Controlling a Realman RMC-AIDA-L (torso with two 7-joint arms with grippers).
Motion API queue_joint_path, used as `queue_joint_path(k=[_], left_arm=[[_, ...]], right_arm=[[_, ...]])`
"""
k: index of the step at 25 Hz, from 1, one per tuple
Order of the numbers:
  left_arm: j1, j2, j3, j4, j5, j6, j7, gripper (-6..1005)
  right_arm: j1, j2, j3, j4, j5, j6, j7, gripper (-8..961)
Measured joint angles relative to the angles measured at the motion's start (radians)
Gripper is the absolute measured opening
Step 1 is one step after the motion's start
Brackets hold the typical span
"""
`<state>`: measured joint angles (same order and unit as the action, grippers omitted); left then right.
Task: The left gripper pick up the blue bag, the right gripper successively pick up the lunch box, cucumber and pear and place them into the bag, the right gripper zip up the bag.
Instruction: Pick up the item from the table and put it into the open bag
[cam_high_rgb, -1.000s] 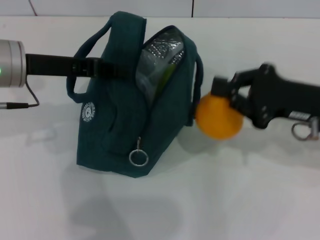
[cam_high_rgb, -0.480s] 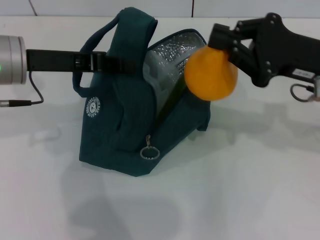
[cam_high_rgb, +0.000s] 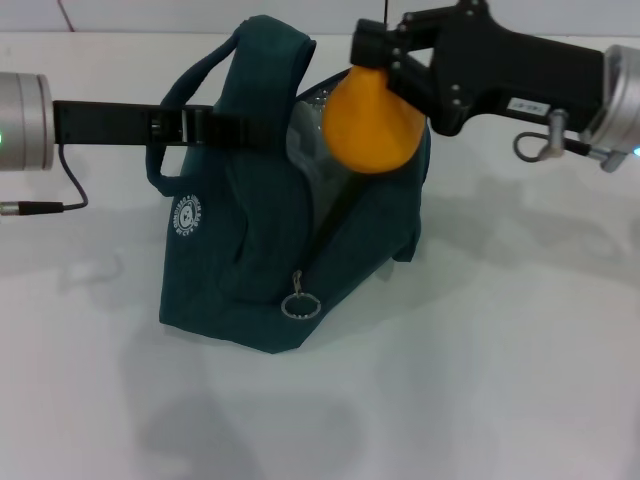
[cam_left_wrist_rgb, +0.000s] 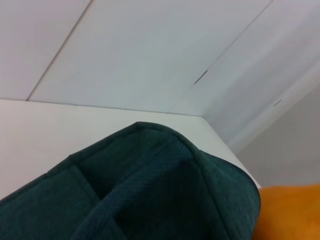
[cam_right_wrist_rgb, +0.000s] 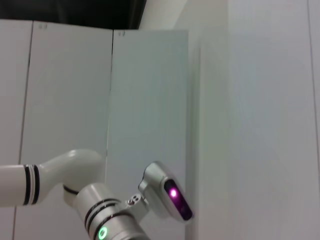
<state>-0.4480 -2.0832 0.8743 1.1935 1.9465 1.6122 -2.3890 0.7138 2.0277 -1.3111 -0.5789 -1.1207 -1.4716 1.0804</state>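
The teal blue bag (cam_left_wrist_rgb: 150, 195) fills the lower frame, the orange pear (cam_left_wrist_rgb: 290, 212) peeks in at lower right, white wall (cam_left_wrist_rgb: 150, 50) behind.

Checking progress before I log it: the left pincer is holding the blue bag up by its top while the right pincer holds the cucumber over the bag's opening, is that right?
Not quite. The head view shows the right pincer holding the pear, not the cucumber, over the blue bag. The left pincer does hold the bag by its top.

Pear (cam_high_rgb: 374, 125) — now above bag (cam_high_rgb: 260, 240) mouth
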Motion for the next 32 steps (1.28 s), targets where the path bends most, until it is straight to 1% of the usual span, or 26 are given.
queue_joint_path(k=[5,13,32], left_arm=[[-0.003,0.0,0.0,0.0,0.0,-0.001,0.001,49],[-0.003,0.0,-0.005,0.002,0.0,-0.003,0.001,49],[-0.006,0.005,-0.006,-0.004,0.006,-0.011,0.001,50]], right_arm=[[0.024,0.0,-0.043,0.009,0.003,0.037,-0.013,97],[0.03,0.0,-0.126,0.01,0.042,0.088,-0.038,110],[0.015,-0.002,-0.157,0.036,0.043,0.106,-0.033,139]])
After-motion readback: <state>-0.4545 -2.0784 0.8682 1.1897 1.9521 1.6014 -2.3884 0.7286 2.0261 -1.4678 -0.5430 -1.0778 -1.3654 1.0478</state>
